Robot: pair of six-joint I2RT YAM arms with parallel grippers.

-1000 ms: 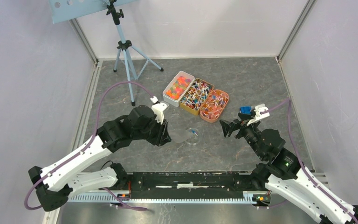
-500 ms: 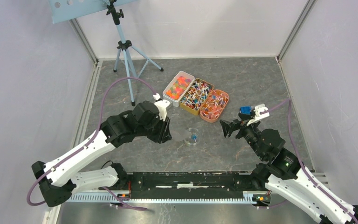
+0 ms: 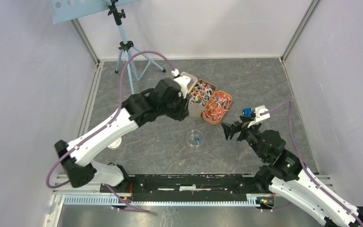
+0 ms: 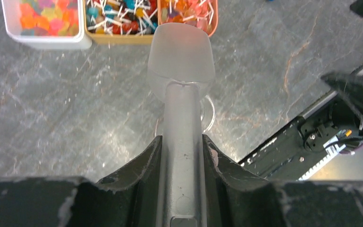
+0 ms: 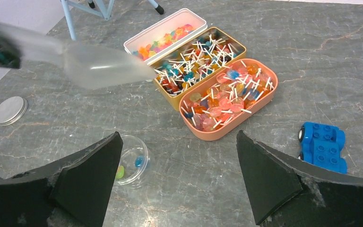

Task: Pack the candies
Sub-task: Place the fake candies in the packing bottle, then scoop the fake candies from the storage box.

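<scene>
The candies fill three tins: a white tin (image 5: 168, 35) of unwrapped gummies, a gold tin (image 5: 198, 59) and an orange tin (image 5: 229, 97) of lollipops. My left gripper (image 4: 182, 142) is shut on the handle of a frosted clear scoop (image 4: 182, 56), whose bowl hovers at the near edge of the tins with nothing showing inside. A small clear dish (image 5: 131, 158) holds a blue and a green candy. My right gripper (image 5: 177, 137) stands wide open and empty, just right of the dish (image 3: 194, 139). From above, the left arm hides most of the white tin (image 3: 185, 75).
A blue toy car (image 5: 324, 146) sits right of the orange tin, near my right gripper (image 3: 231, 130). A round silver lid (image 3: 115, 143) lies on the floor at the left. A blue tripod (image 3: 127, 52) stands at the back left. White walls close in the sides.
My left arm has swung up and right from beside the clear dish to the tins, carrying the scoop, and uncovered the silver lid. The right arm has barely moved.
</scene>
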